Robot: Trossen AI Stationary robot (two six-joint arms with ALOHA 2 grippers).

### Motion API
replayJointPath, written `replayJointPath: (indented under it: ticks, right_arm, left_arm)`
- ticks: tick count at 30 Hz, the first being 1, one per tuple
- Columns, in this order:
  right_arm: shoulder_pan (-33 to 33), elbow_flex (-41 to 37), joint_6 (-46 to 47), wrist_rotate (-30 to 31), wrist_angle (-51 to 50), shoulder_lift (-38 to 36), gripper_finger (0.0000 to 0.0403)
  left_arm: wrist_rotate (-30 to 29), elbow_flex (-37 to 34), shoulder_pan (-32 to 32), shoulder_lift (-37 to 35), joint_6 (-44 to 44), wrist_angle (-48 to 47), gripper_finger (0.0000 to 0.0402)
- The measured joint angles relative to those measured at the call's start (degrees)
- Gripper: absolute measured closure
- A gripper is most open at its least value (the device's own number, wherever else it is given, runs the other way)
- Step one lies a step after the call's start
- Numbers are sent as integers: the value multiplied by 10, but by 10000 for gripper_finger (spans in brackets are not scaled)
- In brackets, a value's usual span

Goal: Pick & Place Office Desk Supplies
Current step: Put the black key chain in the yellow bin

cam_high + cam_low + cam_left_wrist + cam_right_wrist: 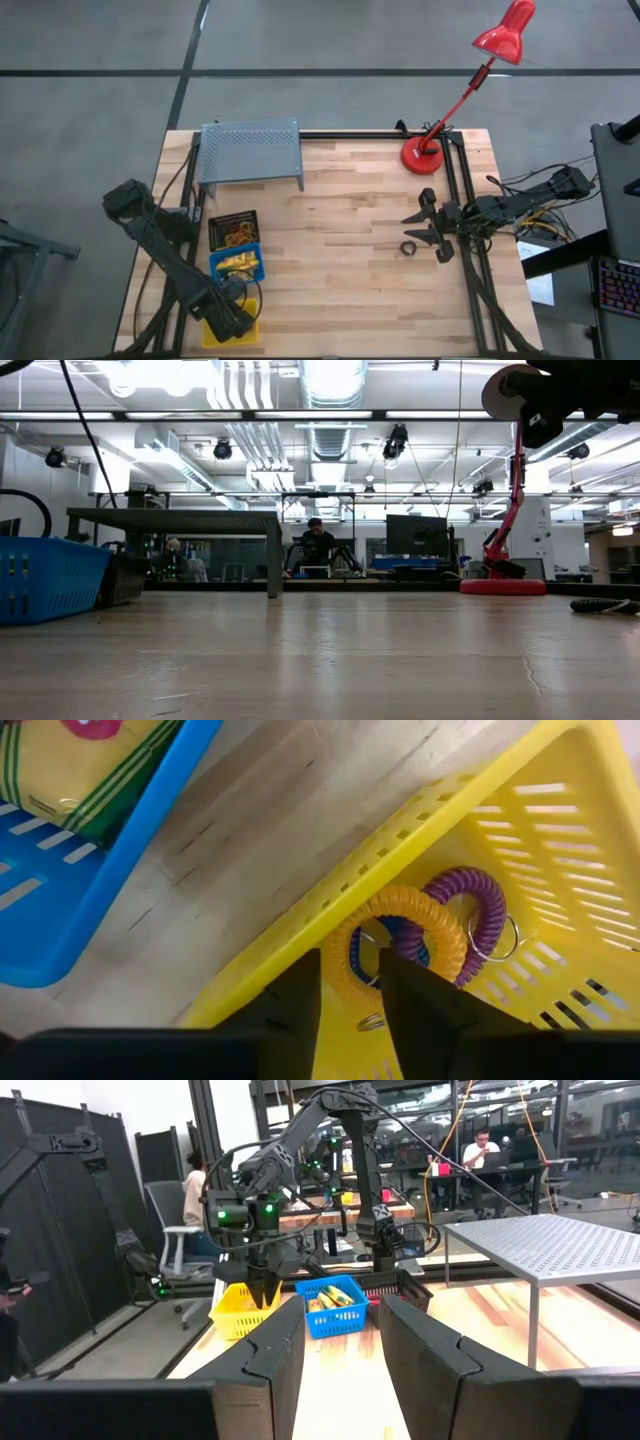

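Bright ceiling strip lights point(330, 415) flare white in the low view. The pale wooden desk point(350, 270) is evenly lit, shadows soft. Near desk surface blurred.

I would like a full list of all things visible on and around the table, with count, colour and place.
Yellow bin: one, near left corner of the table, under the left gripper.
Coil rings: orange, purple and blue, one each, inside the yellow bin.
Blue bin: one, beside the yellow bin, holding yellow items.
Black bin: one, behind the blue bin, holding rubber bands.
Dark ring: one, on the bare wood by the right gripper.
Grey perforated shelf: one, far left of the table.
Red desk lamp: one, far right of the table.
People: some seated in the room beyond.
Left gripper: fingers open, above the coil rings.
Right gripper: fingers open, empty, right of centre.
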Motion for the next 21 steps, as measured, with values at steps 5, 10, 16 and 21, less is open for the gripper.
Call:
replayJointPath:
  ticks: [5, 10, 16, 21]
  right_arm:
    - [0, 0, 0, 0, 0, 0, 278]
    - [0, 0, 0, 0, 0, 0, 278]
    - [0, 0, 0, 0, 0, 0, 278]
    - [0, 0, 0, 0, 0, 0, 278]
  left_arm:
    - [0, 0, 0, 0, -12, 0, 259]
    - [10, 0, 0, -6, -13, 0, 235]
    - [8, 0, 0, -53, -3, 6, 225]
    - [-81, 0, 0, -117, 55, 24, 224]
